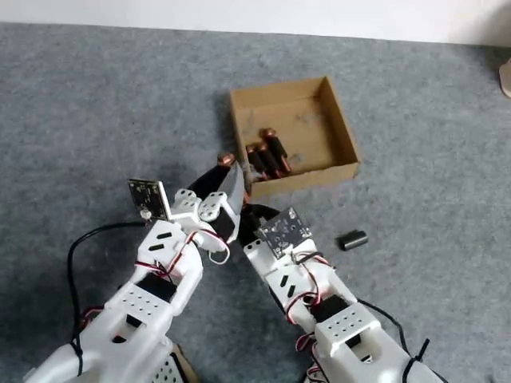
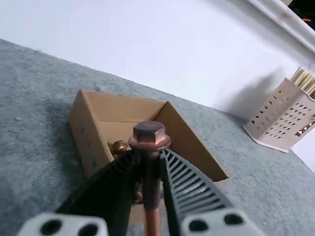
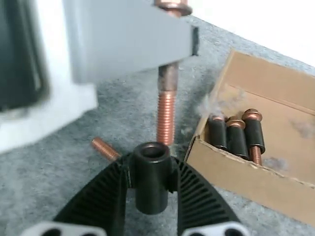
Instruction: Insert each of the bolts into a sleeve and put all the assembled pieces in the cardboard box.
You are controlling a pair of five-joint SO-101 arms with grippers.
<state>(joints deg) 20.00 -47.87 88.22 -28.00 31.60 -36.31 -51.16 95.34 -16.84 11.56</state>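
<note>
- Left gripper (image 2: 150, 155) is clamped on the copper hex-head bolt (image 2: 150, 136), threaded end hanging close above the black cylindrical sleeve (image 3: 150, 189) pinched in the right gripper (image 3: 150, 164), beside the brown cardboard box (image 1: 335, 104).
- Risk imo: an off-centre tip snags the rim and the sleeve twists loose.

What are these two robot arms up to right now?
The left gripper holds a copper-coloured bolt, and the right gripper holds a black cylindrical sleeve close to its threaded tip; the bolt isn't in yet. Several assembled pieces lie in the brown cardboard box. Another black sleeve lies on the grey carpet.
</note>
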